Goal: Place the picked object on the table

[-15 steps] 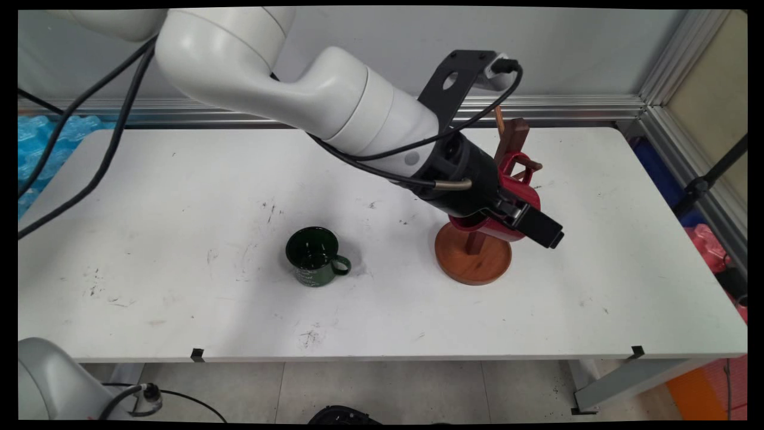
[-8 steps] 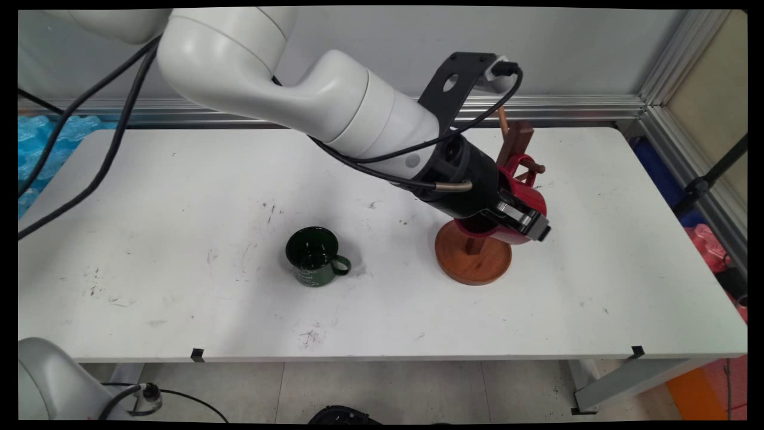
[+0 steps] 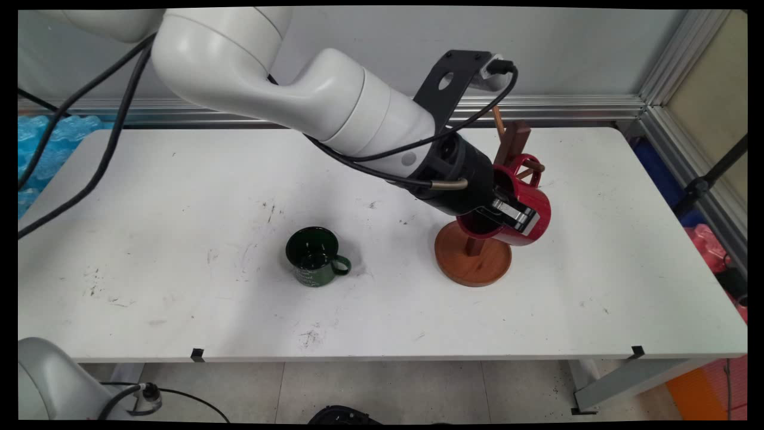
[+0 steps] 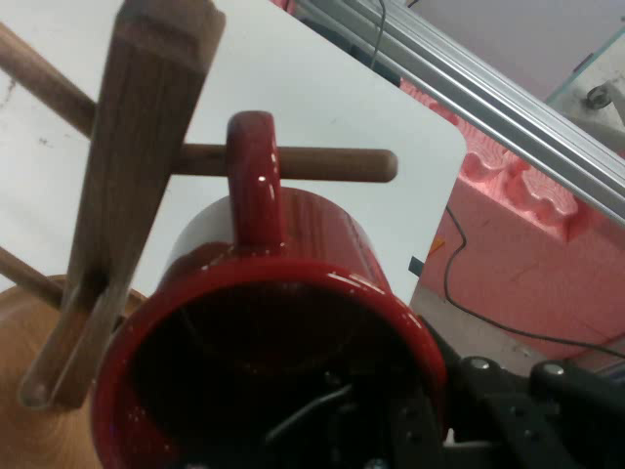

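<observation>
A red mug (image 3: 535, 208) hangs on a wooden mug tree (image 3: 471, 264) at the table's right middle. In the hand view the red mug (image 4: 293, 244) faces me mouth-first, its handle looped over a horizontal peg (image 4: 337, 164) beside the tree's post (image 4: 137, 176). My gripper (image 3: 508, 216) is shut on the mug's wall, one finger inside the mouth and one outside. The gripper (image 4: 410, 425) shows at the hand view's bottom right. A dark green mug (image 3: 314, 257) stands upright on the table well to the left, its handle pointing right.
The white table (image 3: 179, 191) carries scuff marks. Black cables (image 3: 89, 119) hang from the arm at upper left. An aluminium frame rail (image 3: 597, 107) runs along the back edge. Red and blue items (image 3: 710, 245) lie off the table's right side.
The outer finger, spread far past the mug's bottom a second ago, has drawn in against the mug's wall. The red mug has shifted slightly right on the peg.
</observation>
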